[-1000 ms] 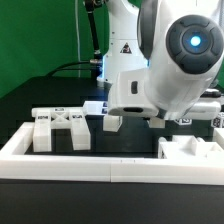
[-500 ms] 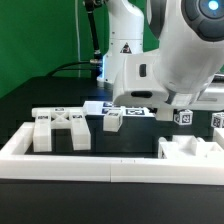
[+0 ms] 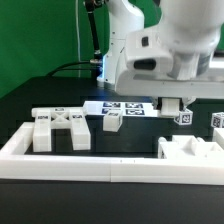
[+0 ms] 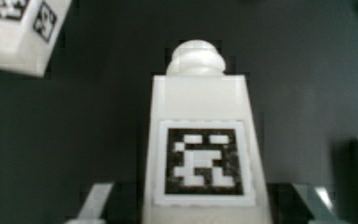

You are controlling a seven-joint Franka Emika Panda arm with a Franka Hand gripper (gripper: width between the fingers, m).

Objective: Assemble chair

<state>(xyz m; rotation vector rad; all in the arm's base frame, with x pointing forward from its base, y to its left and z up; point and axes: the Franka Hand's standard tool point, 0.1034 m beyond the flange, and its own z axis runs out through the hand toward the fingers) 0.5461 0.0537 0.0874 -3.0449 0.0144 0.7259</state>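
In the wrist view a long white chair leg (image 4: pixel 201 130) with a square tag and a round peg at its far end sits between my gripper's (image 4: pixel 206 208) fingers (image 4: pixel 98 203), which are shut on its near end. In the exterior view the gripper (image 3: pixel 174 104) hangs over the table's right half, with a tagged white block (image 3: pixel 183 117) just under it. A flat, cross-ribbed white chair piece (image 3: pixel 60 128) lies at the exterior view's left. A small tagged block (image 3: pixel 112 122) stands beside it. Another tagged piece (image 4: pixel 19 35) lies off to the side of the held leg.
The marker board (image 3: pixel 125 107) lies flat behind the small block. A long low white border rail (image 3: pixel 80 158) runs along the front. A chunky white piece (image 3: pixel 190 150) sits at the front right, and another tagged block (image 3: pixel 218 120) stands at the far right.
The arm has risen and shifted toward the exterior view's right, uncovering the marker board and the tagged blocks on the right. The jaws have stayed shut.
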